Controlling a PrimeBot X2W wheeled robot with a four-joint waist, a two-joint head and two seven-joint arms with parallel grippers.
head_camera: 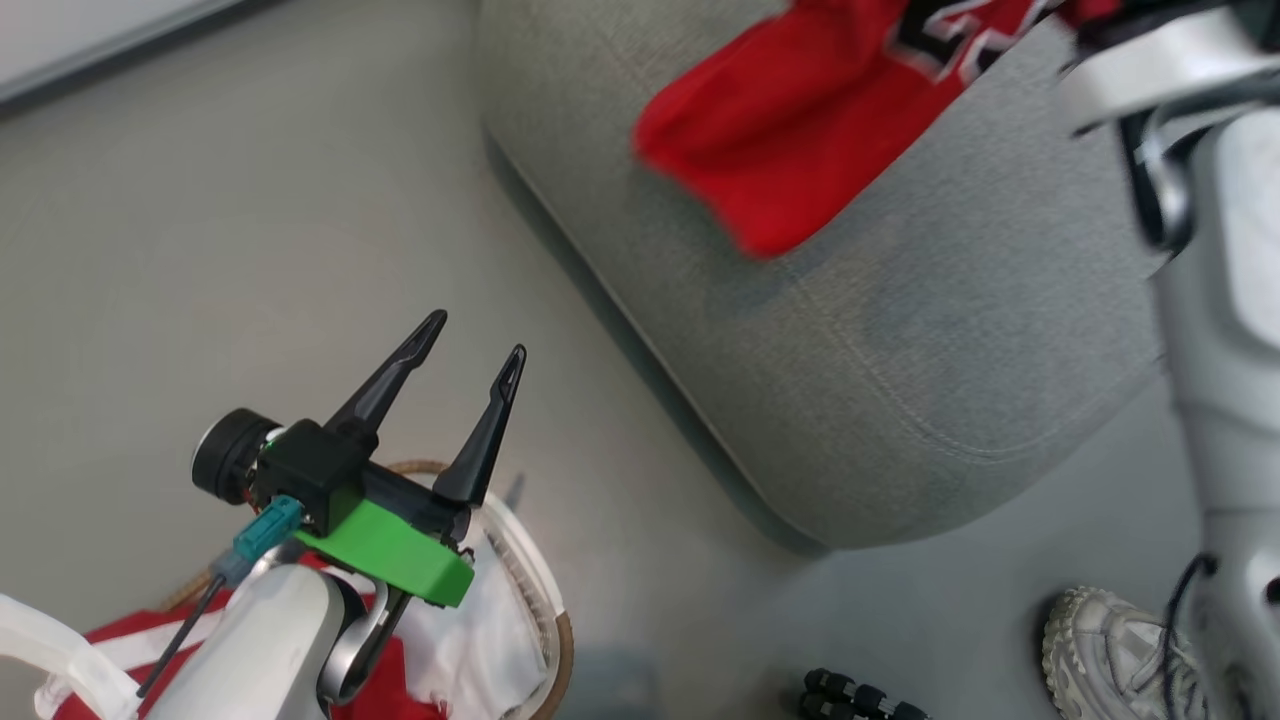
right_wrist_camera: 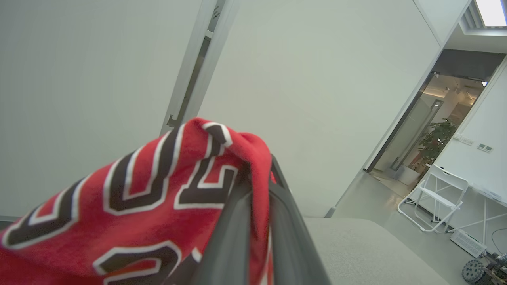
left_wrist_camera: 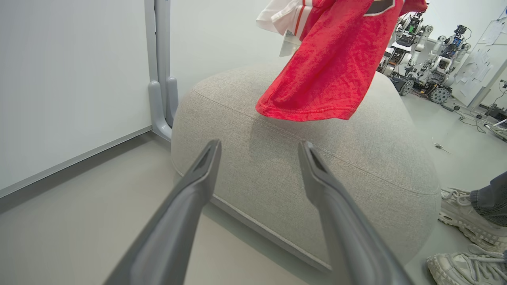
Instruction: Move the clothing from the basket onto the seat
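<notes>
Grey floor point(head_camera: 250, 250), white wall panel point(left_wrist_camera: 71, 79); pale sneakers point(left_wrist_camera: 467, 213) under a dark trouser cuff point(left_wrist_camera: 491, 198) — white folding chair point(right_wrist_camera: 439, 196), potted plant point(right_wrist_camera: 437, 140) by a doorway, small black ribbed object point(head_camera: 860, 700) on floor.

This looks like a robotics lab in an office building. Several other robots point(left_wrist_camera: 412, 31) stand parked along the far wall, with cables point(left_wrist_camera: 469, 118) trailing over the smooth grey floor point(left_wrist_camera: 79, 237) and sheets of paper point(left_wrist_camera: 481, 59) stuck to a white board. Plain white partition walls point(right_wrist_camera: 317, 79) enclose the room; a glass door point(right_wrist_camera: 412, 130) opens to a corridor with a potted plant point(right_wrist_camera: 435, 140), near a white folding chair point(right_wrist_camera: 437, 196), under a ceiling light panel point(right_wrist_camera: 491, 12).
</notes>
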